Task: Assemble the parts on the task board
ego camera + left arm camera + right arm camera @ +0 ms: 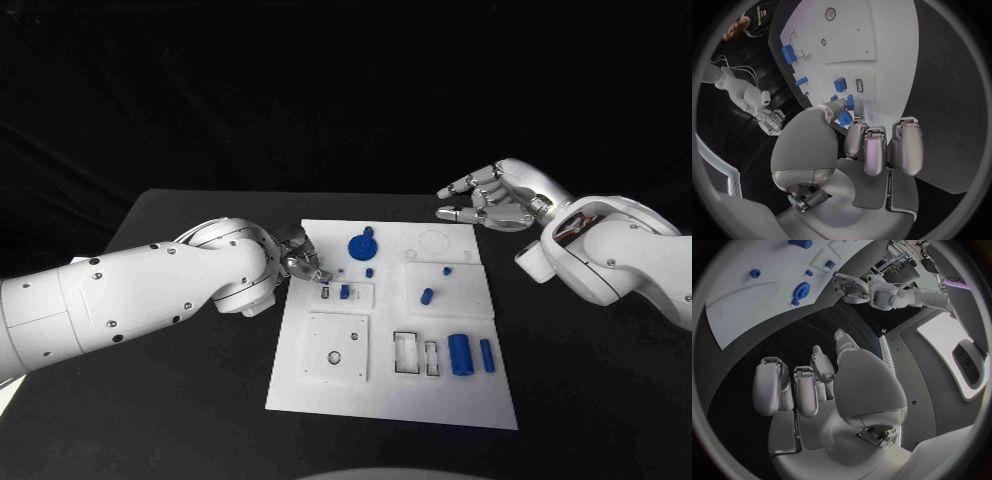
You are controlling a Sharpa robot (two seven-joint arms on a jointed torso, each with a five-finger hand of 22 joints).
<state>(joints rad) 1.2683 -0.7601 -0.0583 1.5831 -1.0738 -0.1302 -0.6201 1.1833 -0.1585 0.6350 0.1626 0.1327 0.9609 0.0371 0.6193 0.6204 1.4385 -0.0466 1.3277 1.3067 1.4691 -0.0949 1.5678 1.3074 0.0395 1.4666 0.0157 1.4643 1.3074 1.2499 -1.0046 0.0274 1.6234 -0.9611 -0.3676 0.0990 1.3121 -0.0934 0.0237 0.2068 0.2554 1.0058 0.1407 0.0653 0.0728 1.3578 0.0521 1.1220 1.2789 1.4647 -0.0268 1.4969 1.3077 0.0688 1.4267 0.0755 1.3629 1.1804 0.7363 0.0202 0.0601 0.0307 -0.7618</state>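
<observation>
The white task board (325, 385) lies in the middle of the black table. My left hand (303, 260) hovers at the board's left edge, beside a small frame holding one blue part (345, 291) and one bare slot (326, 293). In the left wrist view, thumb and a fingertip of that hand (861, 150) pinch a small blue part (850, 102). A round blue part (364, 243) lies just beyond the fingers. My right hand (490, 198) hangs past the board's far right corner, fingers loosely apart and holding nothing; the right wrist view shows the same hand (817, 390).
Two large blue blocks (470, 354) stand near the board's front right, next to bare rectangular slots (417, 353). Smaller blue parts (427, 296) sit mid-board. A square plate with a hole (335, 356) is at the front left. Black table (188, 400) surrounds the board.
</observation>
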